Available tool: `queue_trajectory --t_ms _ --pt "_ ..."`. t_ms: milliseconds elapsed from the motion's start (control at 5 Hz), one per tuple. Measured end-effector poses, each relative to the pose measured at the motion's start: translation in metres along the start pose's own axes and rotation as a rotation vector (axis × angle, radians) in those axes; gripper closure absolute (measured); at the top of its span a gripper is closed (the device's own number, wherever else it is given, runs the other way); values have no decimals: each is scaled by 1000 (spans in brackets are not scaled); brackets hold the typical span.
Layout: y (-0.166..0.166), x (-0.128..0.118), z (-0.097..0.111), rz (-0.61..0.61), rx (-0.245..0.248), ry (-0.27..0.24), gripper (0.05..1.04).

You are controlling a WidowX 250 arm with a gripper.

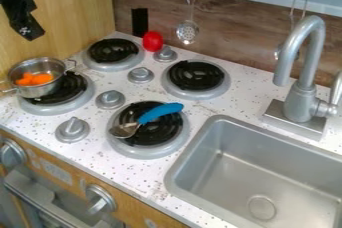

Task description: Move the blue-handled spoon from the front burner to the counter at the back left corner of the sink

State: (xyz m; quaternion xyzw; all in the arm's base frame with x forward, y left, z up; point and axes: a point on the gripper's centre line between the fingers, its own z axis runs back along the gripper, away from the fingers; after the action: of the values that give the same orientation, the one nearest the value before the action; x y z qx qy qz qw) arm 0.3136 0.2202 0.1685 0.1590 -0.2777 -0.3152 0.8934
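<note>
Metal pot (37, 92), orange pieces (41, 79) inside, perhaps carrot; below gripper (30, 33), apart.

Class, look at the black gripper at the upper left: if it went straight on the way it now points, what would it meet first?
Probably the metal pot with orange pieces inside: the gripper points down toward it, though depth is unclear and it might pass beside the pot.

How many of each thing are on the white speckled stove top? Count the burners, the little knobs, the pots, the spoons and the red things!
Black coil burners with silver rims: 4
Small round silver knobs: 4
Silver metal pot: 1
Blue-handled silver spoon: 1
Shiny red rounded thing: 1
Total: 11
</note>
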Motion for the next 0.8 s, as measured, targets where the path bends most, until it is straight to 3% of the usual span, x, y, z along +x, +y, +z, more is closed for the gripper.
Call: queue_trajectory --t_ms 200,400,600,800 --pt "-9 -4 -12 13 -42 8 78" --pt "-33 15 -24 19 -107 -7 78" --pt "-59 50 -35 13 -151 -20 78" --pt "-92 90 -41 -20 -226 -8 78"
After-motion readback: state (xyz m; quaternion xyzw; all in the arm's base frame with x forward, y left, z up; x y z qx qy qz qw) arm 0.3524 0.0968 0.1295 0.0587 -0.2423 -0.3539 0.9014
